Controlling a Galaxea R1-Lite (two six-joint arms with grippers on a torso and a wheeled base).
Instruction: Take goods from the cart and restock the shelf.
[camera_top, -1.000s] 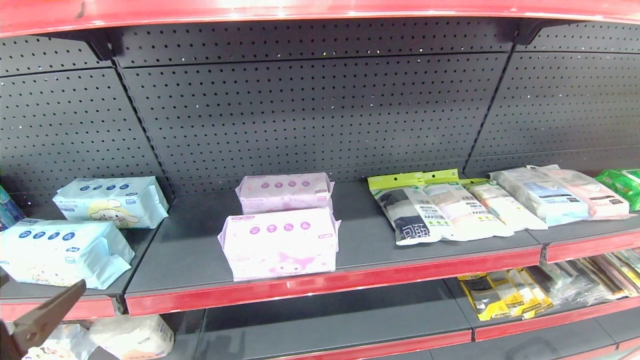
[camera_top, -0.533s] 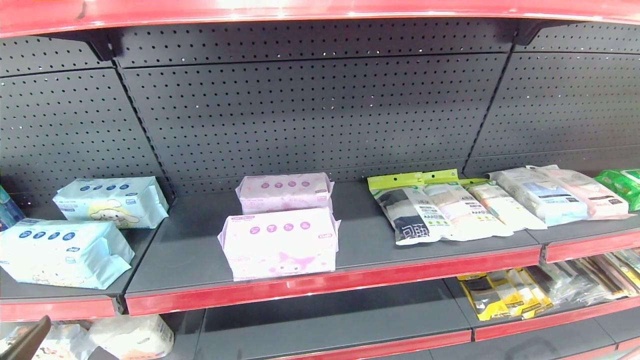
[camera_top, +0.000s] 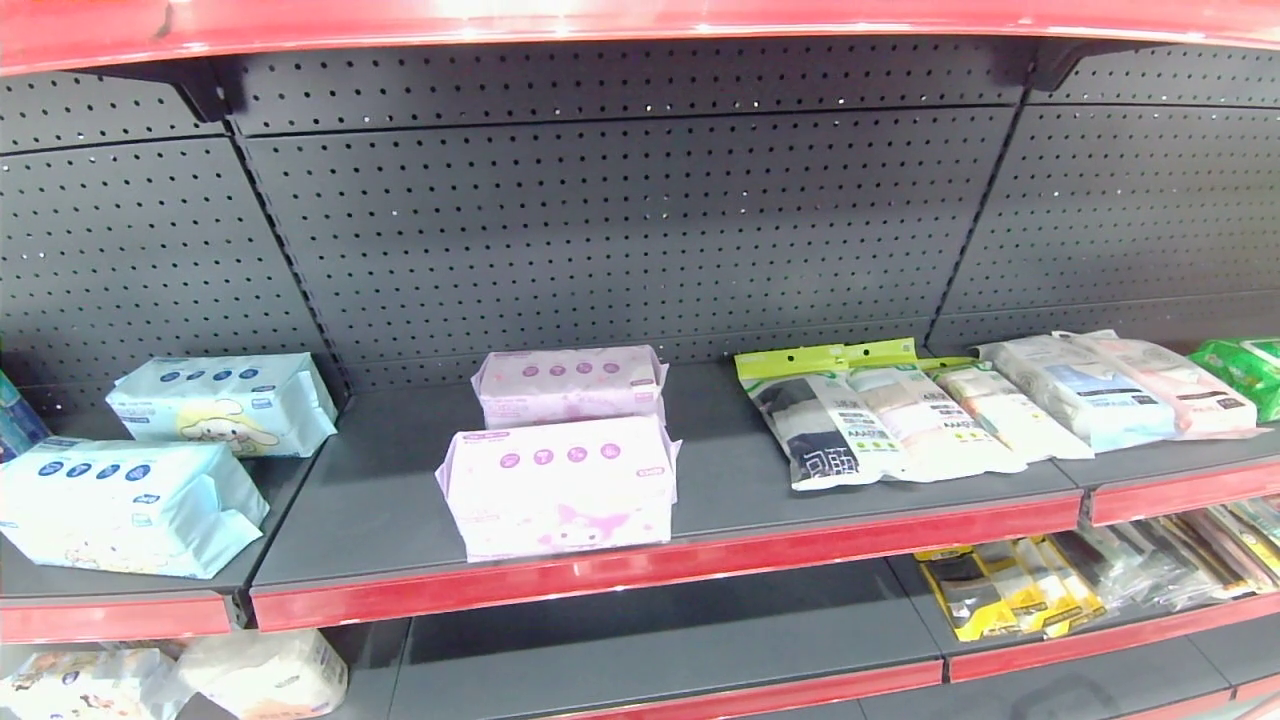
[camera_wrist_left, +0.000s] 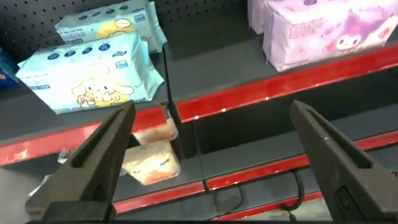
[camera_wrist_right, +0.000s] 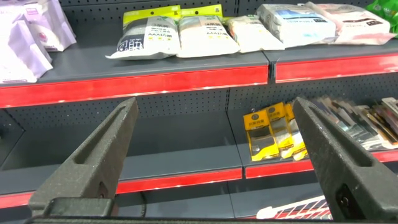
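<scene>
Left gripper (camera_wrist_left: 212, 109) released, empty, facing shelf (camera_top: 660, 562). Right gripper (camera_wrist_right: 216, 102) released, empty, facing shelf. Pink packs (camera_top: 560, 495) at shelf centre.

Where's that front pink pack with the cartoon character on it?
In the head view the front pink pack sits mid-shelf by the red edge, just ahead of a second pink pack, blue packs to its left.

We have lowered our left gripper (camera_wrist_left: 211, 111) away from the red shelf edge (camera_top: 110, 617) at the left. It now seems to sit further down and back.
</scene>
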